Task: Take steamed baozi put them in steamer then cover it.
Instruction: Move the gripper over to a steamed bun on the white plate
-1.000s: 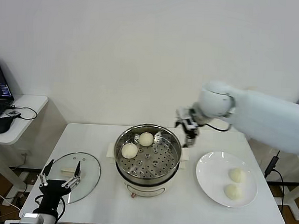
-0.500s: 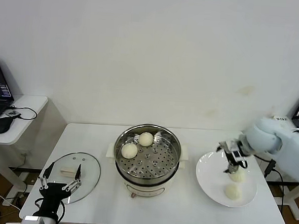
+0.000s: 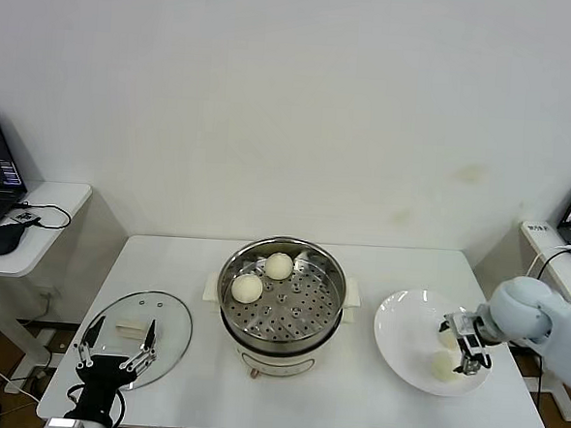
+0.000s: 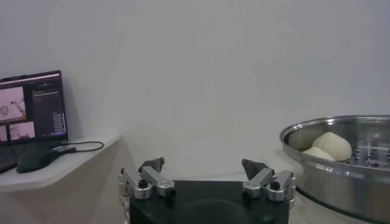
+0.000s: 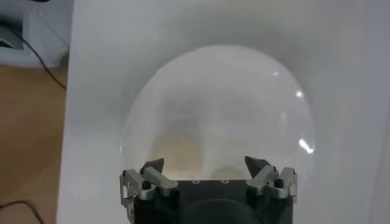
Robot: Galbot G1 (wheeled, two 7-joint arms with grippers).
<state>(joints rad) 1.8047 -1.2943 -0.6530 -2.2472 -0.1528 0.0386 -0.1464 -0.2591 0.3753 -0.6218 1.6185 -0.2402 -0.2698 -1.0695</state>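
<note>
Right end effector (image 3: 469, 353) hanging low over the white plate (image 3: 405, 328) at the desk's (image 3: 371, 404) right side, fingers spread wide and grasping nothing, poised at two steamed baozi (image 3: 443, 365) resting on the plate. From the right wrist view, fingertips (image 5: 153, 165) standing apart above the plate (image 5: 219, 109). Two more baozi (image 3: 263, 277) sitting inside the steamer (image 3: 281, 296) at desk centre, toward its left and rear. Cover (image 3: 140, 336) lying flat on the desk to the steamer's left, close beside it. Left end effector (image 3: 114, 346) waiting at the near left desk edge, just beside the cover, fingers released and empty.
</note>
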